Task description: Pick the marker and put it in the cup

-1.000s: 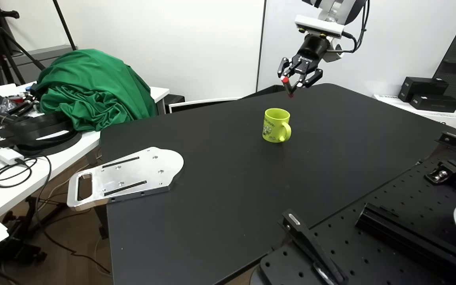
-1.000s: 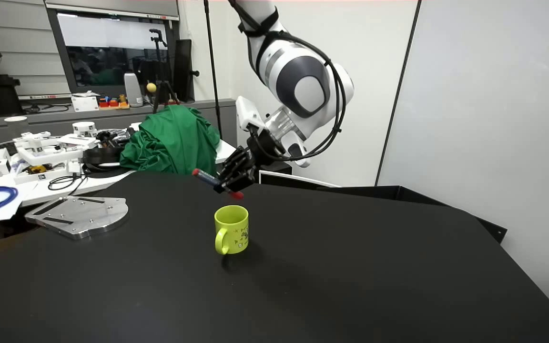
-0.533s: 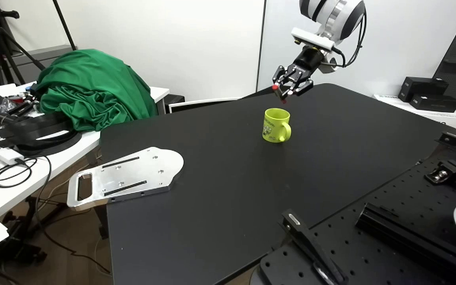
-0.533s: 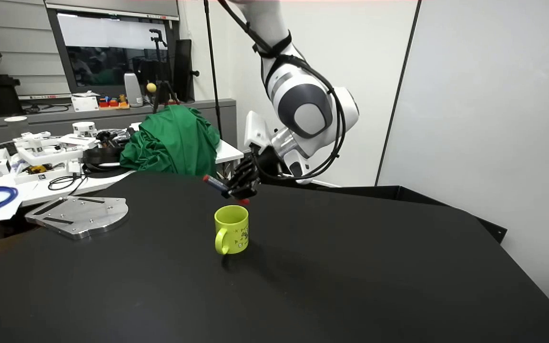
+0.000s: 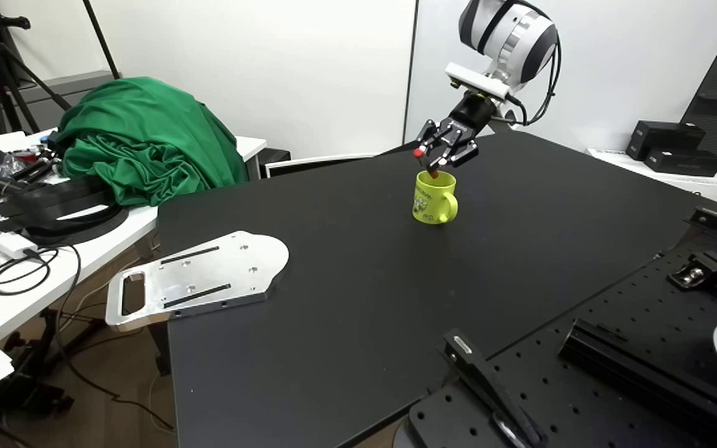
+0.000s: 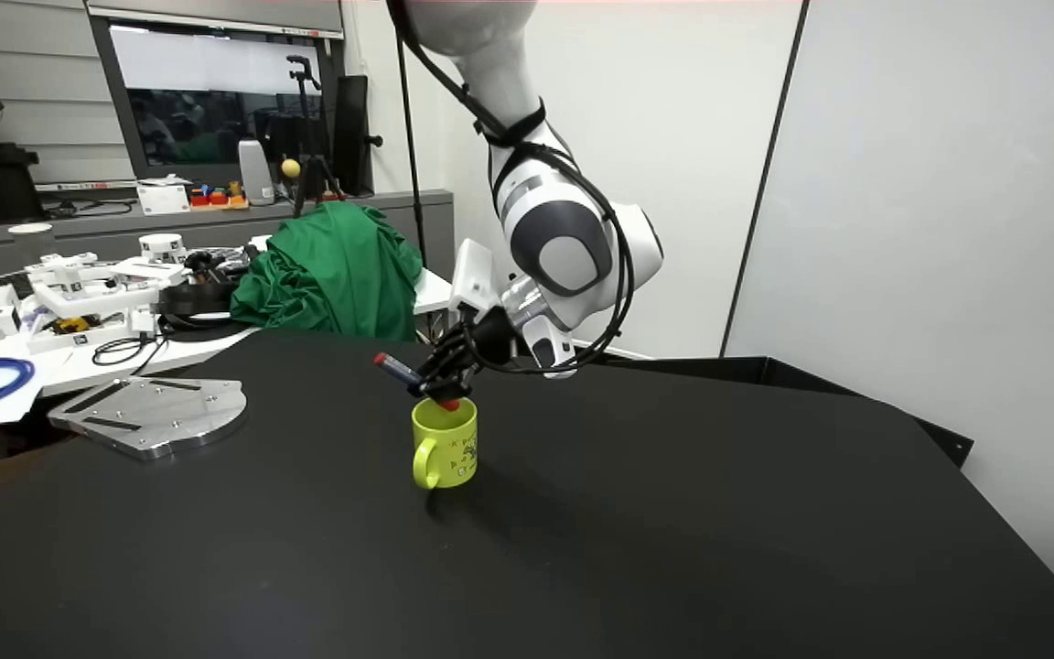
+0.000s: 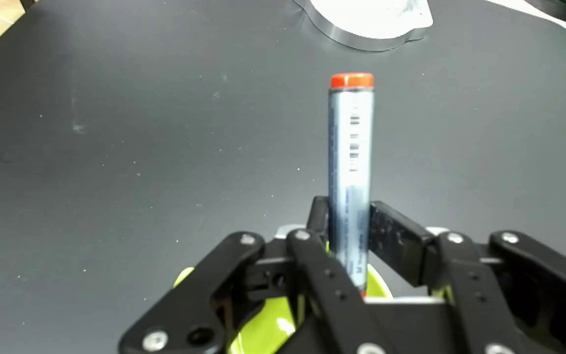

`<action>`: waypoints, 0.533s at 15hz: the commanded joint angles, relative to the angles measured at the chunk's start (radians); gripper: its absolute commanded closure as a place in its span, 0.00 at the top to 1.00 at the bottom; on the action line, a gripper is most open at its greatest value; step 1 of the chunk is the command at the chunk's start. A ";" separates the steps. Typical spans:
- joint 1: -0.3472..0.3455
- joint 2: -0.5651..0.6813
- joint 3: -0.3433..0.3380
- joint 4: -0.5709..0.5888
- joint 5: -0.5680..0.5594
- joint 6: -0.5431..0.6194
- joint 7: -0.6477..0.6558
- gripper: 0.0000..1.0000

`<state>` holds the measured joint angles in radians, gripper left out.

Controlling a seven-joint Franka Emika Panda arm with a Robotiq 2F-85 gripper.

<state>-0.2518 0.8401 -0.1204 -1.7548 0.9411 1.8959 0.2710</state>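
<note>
The cup is a yellow-green mug (image 5: 428, 202) standing upright on the black table; it also shows in an exterior view (image 6: 458, 448) and partly behind the gripper in the wrist view (image 7: 263, 324). My gripper (image 7: 348, 216) is shut on the marker (image 7: 352, 147), a bluish-grey stick with red ends. In both exterior views the gripper (image 5: 431, 159) (image 6: 431, 384) is just above the cup's mouth. The marker (image 6: 396, 368) is tilted, its lower red end overlapping the cup's opening. I cannot tell whether that end is below the rim. The wrist view hides most of the lower end.
A silver metal plate (image 5: 209, 267) lies at the edge of the black table (image 5: 333, 280). A green cloth (image 5: 147, 137) is heaped on a white side table with clutter. Black rails (image 5: 489, 386) are fixed along the table's near side in an exterior view.
The gripper has come down with the marker, and the marker's lower red end has gone from above the cup to overlapping its mouth. The cup has not moved.
</note>
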 commanded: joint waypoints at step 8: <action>0.000 0.048 -0.009 0.011 0.012 0.039 -0.023 0.51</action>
<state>-0.2541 0.8802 -0.1291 -1.7547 0.9418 1.9375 0.2505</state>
